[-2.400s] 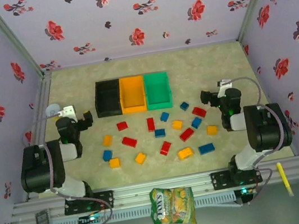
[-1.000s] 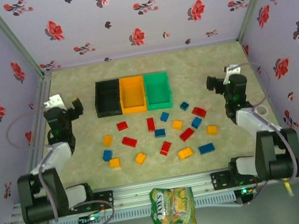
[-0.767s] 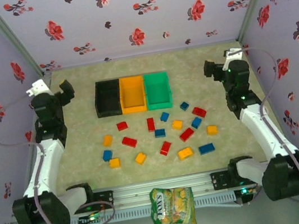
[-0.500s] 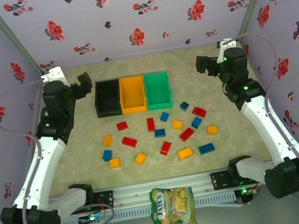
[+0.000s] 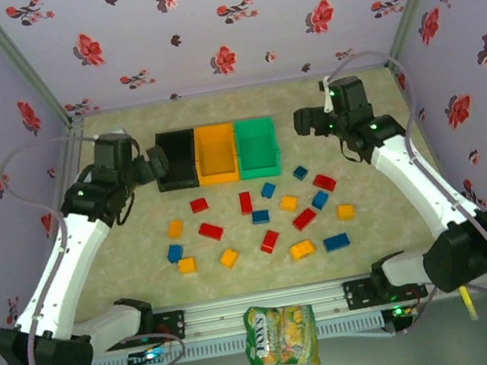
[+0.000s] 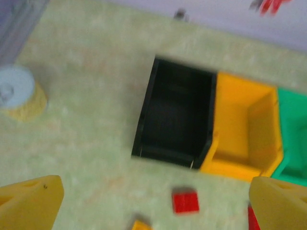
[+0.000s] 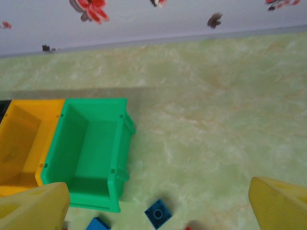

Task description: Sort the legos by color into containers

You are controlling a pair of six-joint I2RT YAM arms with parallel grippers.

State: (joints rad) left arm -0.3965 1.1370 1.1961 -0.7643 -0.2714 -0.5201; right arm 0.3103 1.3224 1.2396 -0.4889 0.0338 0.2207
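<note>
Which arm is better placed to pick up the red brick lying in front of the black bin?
Left. The open left fingers hang beside the black bin, and the left wrist view has the red brick between them. The right fingers hover past the green bin, farther from that brick.

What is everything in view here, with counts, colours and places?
Red legos: six, red, loose on the table in front of the bins.
Blue legos: six, blue, mixed among the red.
Yellow-orange legos: six, yellow-orange, same scatter.
Black bin: one, black, left of the row.
Orange bin: one, orange, middle.
Green bin: one, green, right.
Tape roll: one, white, left of the black bin.
Snack bag: one, yellow-green, near rail between the bases.
Left arm: one, white-black, jaws open by the black bin.
Right arm: one, white-black, jaws open right of the green bin.
</note>
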